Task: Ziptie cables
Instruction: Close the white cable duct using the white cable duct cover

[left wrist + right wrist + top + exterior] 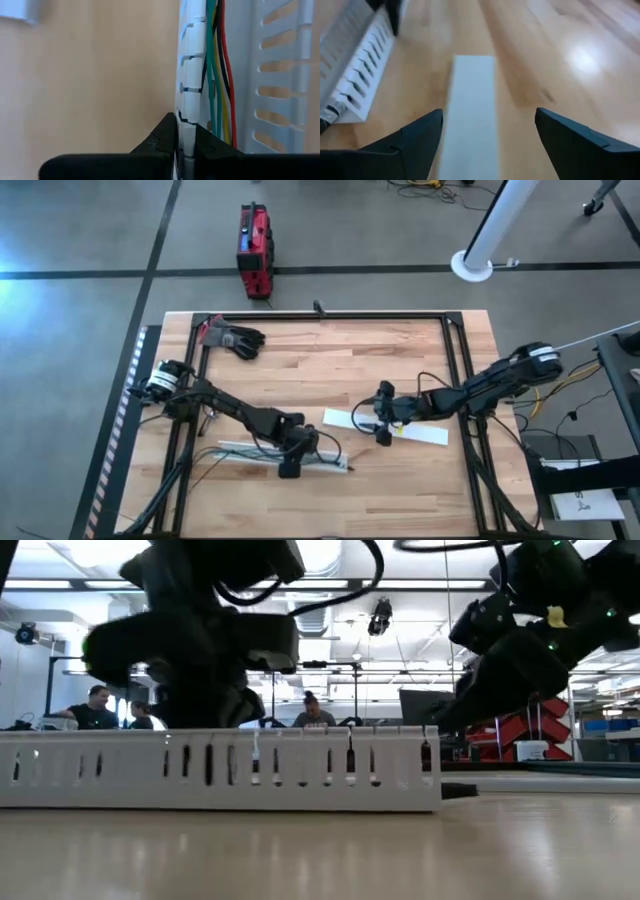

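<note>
Left hand (184, 150) pinching slotted white plastic channel (192, 75) wall beside thin cables (220, 70); right hand (487, 140) spread above flat lid (470, 115).

One channel (283, 456), one lid (385, 427) — one glove (232, 337).

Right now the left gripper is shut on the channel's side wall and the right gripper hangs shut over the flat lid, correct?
Not quite. The right gripper is open, its fingers spread wide over the lid, as the right wrist view shows. The left gripper is indeed shut on the channel wall, with the cables beside it.
</note>
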You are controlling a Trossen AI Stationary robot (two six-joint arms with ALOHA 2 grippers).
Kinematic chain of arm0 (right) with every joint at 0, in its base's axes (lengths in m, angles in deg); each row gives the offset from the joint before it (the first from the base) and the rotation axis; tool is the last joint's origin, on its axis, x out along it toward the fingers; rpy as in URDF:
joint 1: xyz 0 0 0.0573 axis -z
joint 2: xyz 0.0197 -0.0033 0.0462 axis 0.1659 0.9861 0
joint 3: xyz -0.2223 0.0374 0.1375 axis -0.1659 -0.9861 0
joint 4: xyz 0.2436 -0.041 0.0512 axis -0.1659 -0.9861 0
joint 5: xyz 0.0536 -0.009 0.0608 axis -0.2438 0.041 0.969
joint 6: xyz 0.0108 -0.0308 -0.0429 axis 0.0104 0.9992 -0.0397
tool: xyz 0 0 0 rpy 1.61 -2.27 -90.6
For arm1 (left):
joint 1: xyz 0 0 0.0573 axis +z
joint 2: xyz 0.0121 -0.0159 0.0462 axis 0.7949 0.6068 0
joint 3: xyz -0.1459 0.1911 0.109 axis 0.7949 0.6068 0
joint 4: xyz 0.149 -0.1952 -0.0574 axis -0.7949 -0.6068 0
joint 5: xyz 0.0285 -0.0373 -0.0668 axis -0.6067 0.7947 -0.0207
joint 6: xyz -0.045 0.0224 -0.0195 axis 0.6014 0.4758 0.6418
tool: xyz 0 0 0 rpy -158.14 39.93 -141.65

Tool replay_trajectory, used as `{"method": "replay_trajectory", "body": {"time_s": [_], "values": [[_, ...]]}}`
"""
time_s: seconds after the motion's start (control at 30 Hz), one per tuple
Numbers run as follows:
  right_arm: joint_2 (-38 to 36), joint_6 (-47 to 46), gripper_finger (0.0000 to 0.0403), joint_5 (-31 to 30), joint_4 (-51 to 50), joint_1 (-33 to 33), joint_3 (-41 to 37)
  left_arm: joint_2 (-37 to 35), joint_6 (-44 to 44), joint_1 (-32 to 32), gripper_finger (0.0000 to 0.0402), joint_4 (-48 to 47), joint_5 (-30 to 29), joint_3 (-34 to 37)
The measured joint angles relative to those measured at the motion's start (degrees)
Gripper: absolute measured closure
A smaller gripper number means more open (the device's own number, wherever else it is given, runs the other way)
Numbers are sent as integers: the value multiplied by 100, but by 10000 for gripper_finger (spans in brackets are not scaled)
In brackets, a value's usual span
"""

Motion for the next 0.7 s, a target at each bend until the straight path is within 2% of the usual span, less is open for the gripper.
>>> {"method": "replay_trajectory", "body": {"time_s": [0.13, 0.4, 0.53, 0.7], "values": [[790, 125, 96, 60, 869, -11, -2, 0, 1, -164, 398, 177, 2, 7], [2481, 576, 107, 77, 3820, 162, -99, 2, 297, -270, 398, 341, 0, 9], [3039, 470, 105, 513, 4106, 295, -32, 4, 360, -321, 396, 356, 4, 9], [3556, 403, 94, 531, 4651, 295, 29, 6, 360, -320, 399, 501, -48, 9]]}}
